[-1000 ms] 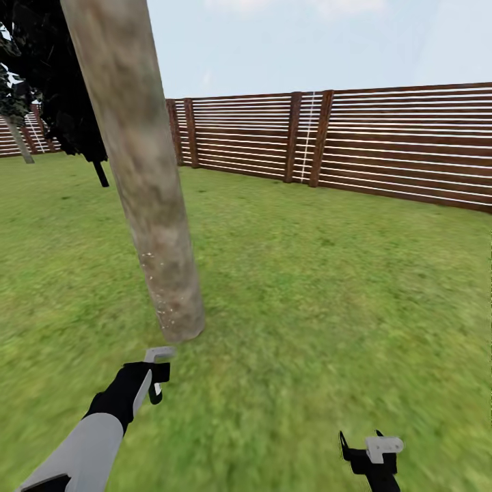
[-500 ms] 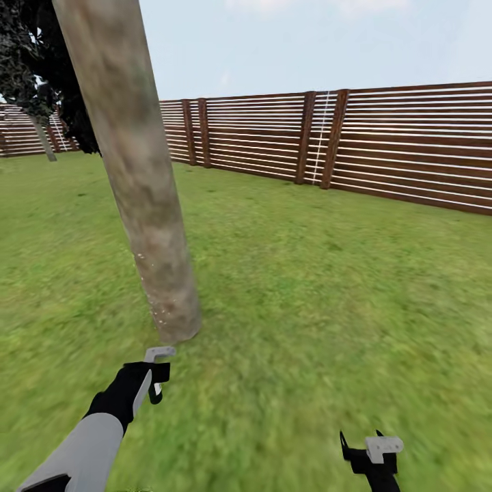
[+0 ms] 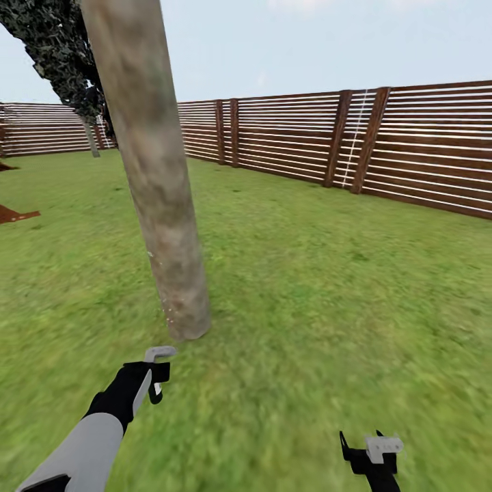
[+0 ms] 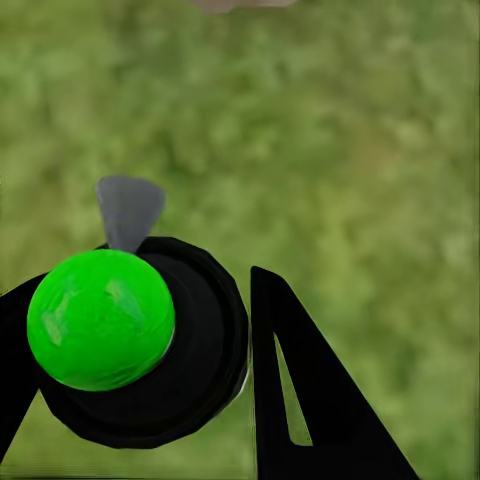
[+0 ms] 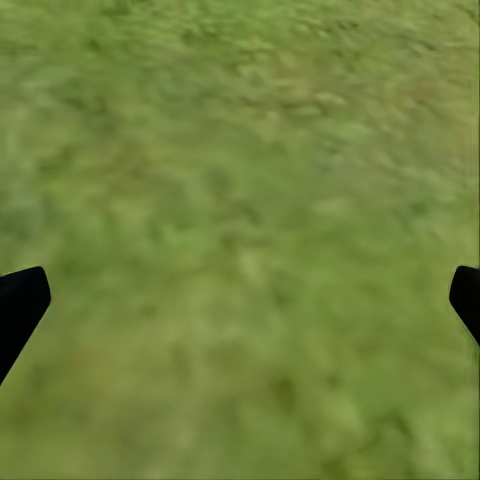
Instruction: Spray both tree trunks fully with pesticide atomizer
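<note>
My left gripper (image 3: 157,374) hangs low over the grass, just short of the foot of the near tree trunk (image 3: 161,198). In the left wrist view it (image 4: 140,285) is shut on the pesticide atomizer (image 4: 200,350), a black round body with a bright green cap. Tiny white specks dot the trunk's lower part. A second tree (image 3: 90,135) stands far back at the left by the fence. My right gripper (image 3: 369,444) is open over bare grass, with its fingers (image 5: 20,305) wide apart and nothing between them.
A brown slatted fence (image 3: 355,147) runs along the back and right of the lawn (image 3: 328,287). A dark leaf crown (image 3: 58,48) hangs at the top left. A low reddish-brown thing (image 3: 14,215) lies at the left edge.
The whole picture has shifted right, so the camera has turned left; the reddish thing has come into view. Both arms hold the same pose.
</note>
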You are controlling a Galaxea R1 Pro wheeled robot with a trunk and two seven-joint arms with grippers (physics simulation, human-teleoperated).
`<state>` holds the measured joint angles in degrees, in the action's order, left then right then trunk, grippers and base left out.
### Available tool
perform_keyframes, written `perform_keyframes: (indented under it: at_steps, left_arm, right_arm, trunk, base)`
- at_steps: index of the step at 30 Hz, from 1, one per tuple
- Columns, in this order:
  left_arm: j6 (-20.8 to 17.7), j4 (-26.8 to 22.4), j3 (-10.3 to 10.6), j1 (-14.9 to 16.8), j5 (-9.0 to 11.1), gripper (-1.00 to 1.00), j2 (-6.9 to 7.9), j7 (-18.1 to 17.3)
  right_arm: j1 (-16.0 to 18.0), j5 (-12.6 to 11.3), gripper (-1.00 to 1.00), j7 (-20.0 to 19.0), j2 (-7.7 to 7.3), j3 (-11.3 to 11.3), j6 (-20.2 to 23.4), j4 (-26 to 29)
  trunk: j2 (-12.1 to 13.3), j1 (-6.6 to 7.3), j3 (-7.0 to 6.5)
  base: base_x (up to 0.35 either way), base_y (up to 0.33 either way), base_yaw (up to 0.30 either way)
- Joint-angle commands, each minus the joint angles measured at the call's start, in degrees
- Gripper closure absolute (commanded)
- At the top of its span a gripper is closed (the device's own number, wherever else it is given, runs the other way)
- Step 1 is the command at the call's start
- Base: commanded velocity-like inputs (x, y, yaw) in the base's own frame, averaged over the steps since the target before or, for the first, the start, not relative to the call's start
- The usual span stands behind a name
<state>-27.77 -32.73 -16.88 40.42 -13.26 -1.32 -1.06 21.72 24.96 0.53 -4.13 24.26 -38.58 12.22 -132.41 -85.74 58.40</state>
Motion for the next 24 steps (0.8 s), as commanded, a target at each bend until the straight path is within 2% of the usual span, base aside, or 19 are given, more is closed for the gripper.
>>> perform_keyframes:
  at_steps: [1,5,17,24]
  left_arm:
    - [0.0,0.0,0.0,0.0,0.0,1.0,0.0,0.0]
    - [0.0,0.0,0.0,0.0,0.0,1.0,0.0,0.0]
    - [0.0,0.1,0.0,0.0,0.0,1.0,0.0,0.0]
    - [0.0,0.1,0.0,0.0,0.0,1.0,0.0,0.0]
  right_arm:
    - [0.0,0.0,-1.0,0.0,0.0,0.0,0.0,0.0]
    - [0.0,0.0,-1.0,0.0,0.0,0.0,0.0,0.0]
    - [0.0,0.0,-1.0,0.0,0.0,0.0,0.0,0.0]
    - [0.0,0.0,-1.0,0.0,0.0,0.0,0.0,0.0]
  trunk:
    - [0.0,0.0,0.0]
    - [0.0,0.0,0.0]
    - [0.0,0.0,0.0]
    - [0.0,0.0,0.0]
  base:
    - [0.115,-0.275,0.276]
    - [0.117,-0.275,0.199]
    - [0.118,-0.276,0.017]
    - [0.118,-0.276,0.205]
